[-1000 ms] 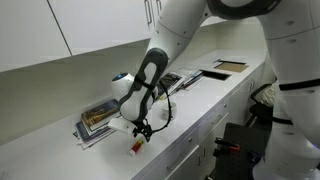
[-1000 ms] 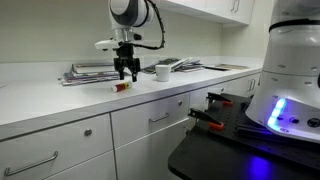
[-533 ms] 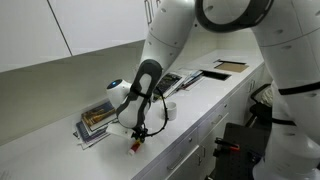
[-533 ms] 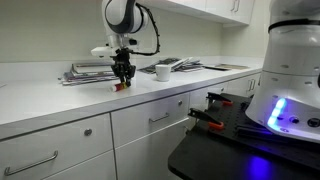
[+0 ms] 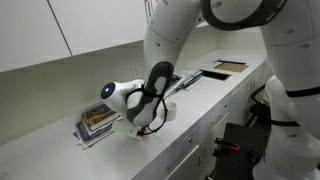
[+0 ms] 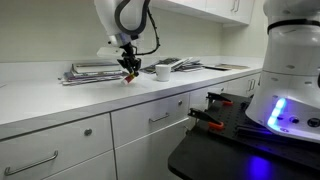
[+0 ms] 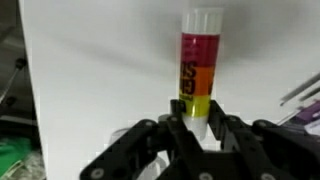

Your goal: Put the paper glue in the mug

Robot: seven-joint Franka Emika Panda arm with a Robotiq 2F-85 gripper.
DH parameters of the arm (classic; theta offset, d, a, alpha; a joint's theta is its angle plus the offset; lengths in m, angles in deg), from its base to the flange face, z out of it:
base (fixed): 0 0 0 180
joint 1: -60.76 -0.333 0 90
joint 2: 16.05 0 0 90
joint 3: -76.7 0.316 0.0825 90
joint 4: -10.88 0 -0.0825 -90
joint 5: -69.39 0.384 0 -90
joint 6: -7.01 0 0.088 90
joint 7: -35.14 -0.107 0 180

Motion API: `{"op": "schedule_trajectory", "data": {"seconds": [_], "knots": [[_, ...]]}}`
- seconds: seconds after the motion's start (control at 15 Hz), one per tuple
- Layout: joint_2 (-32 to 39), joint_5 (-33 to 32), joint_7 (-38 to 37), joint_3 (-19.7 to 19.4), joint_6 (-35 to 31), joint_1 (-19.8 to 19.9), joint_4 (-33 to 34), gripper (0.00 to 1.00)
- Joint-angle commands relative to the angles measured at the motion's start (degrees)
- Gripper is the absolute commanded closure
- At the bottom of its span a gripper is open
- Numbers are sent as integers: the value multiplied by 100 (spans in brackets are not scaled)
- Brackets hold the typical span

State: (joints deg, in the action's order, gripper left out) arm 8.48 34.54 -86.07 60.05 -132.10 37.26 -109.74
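**Wrist view.** Pinches the small white glue stick w/ red, orange & yellow bands [image 7: 198, 70] by its yellow end, between the fingers of the black two-finger Robotiq gripper [image 7: 196, 130]. Pressed in on it from both sides, white cap end pointing away from the palm, w/ plain white counter [image 7: 90, 70] behind.

**Ext. view.** Shows the glue stick [image 6: 127, 76] as a reddish speck just under the gripper [image 6: 128, 67], apparently clear of the counter. Sits just in front of the low stack of books & papers [image 6: 92, 72], and near but not over the short white cylindrical mug [image 6: 162, 71].

**Step in hand (judged).** Grasp done; carry to the mug, drop not yet made.

**Next move calls for:**
- carrying sideways till directly above the mug's mouth;
- bringing the free end down & lowering it inside the rim;
- only then spreading the fingers.

Needs good aim: small mouth, & prob. a light cup, easily knocked by the fingers.

**Hidden / unclear.**
- In an exterior view, gripper & glue stick mostly masked by the white arm [image 5: 160, 60], w/ the mug [image 5: 170, 112] only partly visible behind it.
- Mug only partly in the wrist view.
- Inside of the mug barely seen in any view.
- Cannot tell the glue stick's tilt rel. to the counter: too small in both exterior views.
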Motion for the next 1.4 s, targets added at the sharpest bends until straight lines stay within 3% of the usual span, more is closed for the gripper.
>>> {"op": "schedule_trajectory", "data": {"seconds": [0.0, 0.4, 0.87, 1.33], "knots": [[-271, -1174, -922, -9, 1045, -83, -93, 92], [-157, -2364, -1604, 781, 3499, 389, 66, 92], [145, -3306, -1727, 1493, 6015, 697, 224, 92], [813, -3894, -2454, 1660, 6471, 1178, 622, 92]]}}
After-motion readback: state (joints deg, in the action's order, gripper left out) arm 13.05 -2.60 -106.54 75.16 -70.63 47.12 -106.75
